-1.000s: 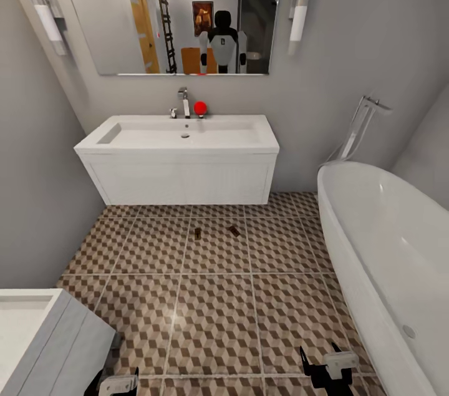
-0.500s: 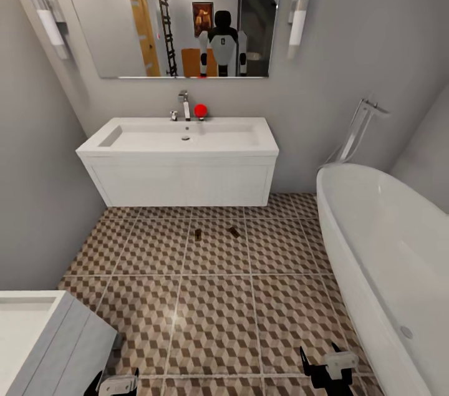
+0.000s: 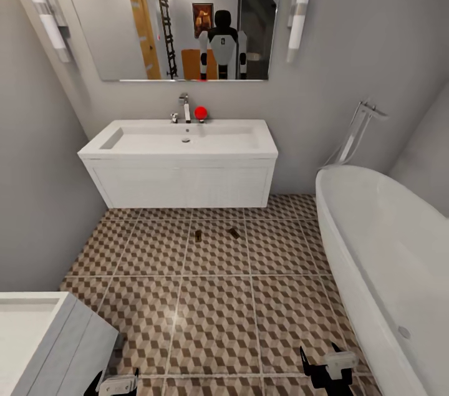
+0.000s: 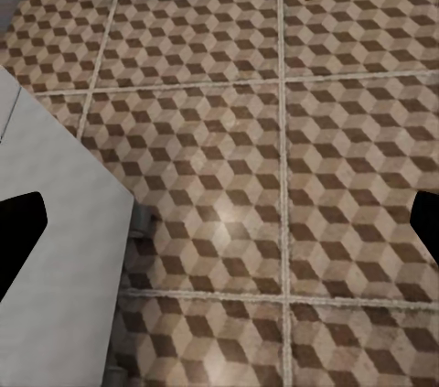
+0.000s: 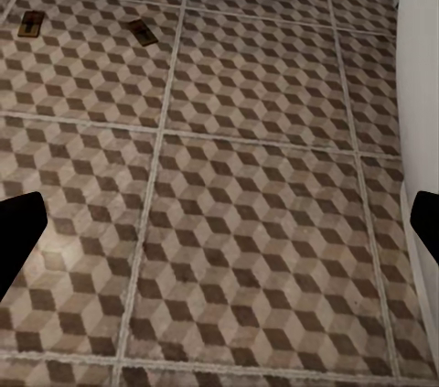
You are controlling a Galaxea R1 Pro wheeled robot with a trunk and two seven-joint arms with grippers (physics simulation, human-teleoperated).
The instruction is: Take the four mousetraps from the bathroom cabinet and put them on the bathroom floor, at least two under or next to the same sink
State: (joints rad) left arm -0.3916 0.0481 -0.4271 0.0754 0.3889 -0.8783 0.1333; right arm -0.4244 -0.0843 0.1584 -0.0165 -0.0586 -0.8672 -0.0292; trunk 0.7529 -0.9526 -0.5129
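Facing the bathroom sink, I see two mousetraps lying flat on the bathroom floor, just in front of the sink and slightly apart. My left gripper and right gripper hang low over bare tiles, fingers spread wide, holding nothing. A white bathtub stands to my right.
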